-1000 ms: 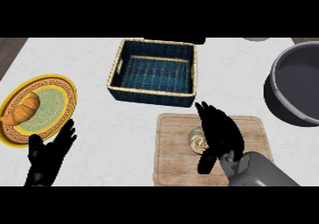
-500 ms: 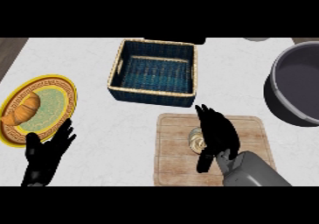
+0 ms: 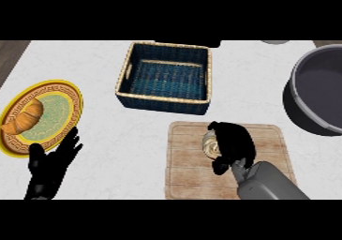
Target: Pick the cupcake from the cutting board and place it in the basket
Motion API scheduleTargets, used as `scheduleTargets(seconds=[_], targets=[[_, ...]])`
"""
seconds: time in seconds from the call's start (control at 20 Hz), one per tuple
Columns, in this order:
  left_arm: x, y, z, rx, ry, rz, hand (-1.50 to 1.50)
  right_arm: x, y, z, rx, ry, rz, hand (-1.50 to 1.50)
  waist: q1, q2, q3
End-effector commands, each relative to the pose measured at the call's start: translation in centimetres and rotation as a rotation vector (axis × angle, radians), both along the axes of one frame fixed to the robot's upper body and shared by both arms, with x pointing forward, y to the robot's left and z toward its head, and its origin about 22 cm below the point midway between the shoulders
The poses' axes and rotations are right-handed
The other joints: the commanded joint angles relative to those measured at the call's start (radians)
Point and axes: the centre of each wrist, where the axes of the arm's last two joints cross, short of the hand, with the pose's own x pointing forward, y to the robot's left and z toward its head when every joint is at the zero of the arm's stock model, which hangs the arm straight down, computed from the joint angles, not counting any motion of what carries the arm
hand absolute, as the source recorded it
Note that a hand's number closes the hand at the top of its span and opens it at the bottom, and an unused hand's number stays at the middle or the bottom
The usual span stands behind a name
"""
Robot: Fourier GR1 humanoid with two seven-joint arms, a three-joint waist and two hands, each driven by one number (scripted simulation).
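The cupcake point(image 3: 211, 145) sits on the wooden cutting board point(image 3: 190, 178) at lower centre; only its pale left side shows. My right hand point(image 3: 234, 143) covers it from the right, fingers curled over its top and thumb below it. The blue woven basket point(image 3: 167, 76) with a tan rim stands behind the board, with nothing inside. My left hand point(image 3: 52, 166) rests open at the lower left, fingers up, beside the plate.
A yellow patterned plate point(image 3: 59, 105) carrying a croissant point(image 3: 25, 117) lies at the left. A large dark pot point(image 3: 324, 96) stands at the right edge. White counter separates board and basket.
My right hand's fingers, straight and pointing away a second ago, have curled down over the cupcake. The left hand has stayed in place.
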Motion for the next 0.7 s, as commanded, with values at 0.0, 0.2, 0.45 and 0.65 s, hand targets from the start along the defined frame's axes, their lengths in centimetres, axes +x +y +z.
scheduleTargets(seconds=[0.0,0.2,0.45,0.65], targets=[[-1.3,0.2,-2.0,-0.003,0.116,0.017,0.00,-0.9,1.9,-0.9,-0.051,-0.045,0.068,1.50,0.001,0.009,-0.013],[-1.5,-0.4,-2.7,-0.008,0.113,0.028,0.00,-0.1,0.9,-1.1,-0.105,-0.069,0.101,1.50,-0.001,0.009,-0.013],[-1.0,-0.3,-2.2,0.000,0.116,0.012,0.00,-0.4,1.0,-0.6,-0.111,-0.073,0.108,1.50,-0.004,0.008,-0.013],[-0.4,-0.2,-1.1,0.001,0.103,-0.025,0.00,-1.8,11.8,2.1,-0.113,-0.158,0.112,1.50,0.062,0.016,-0.015]])
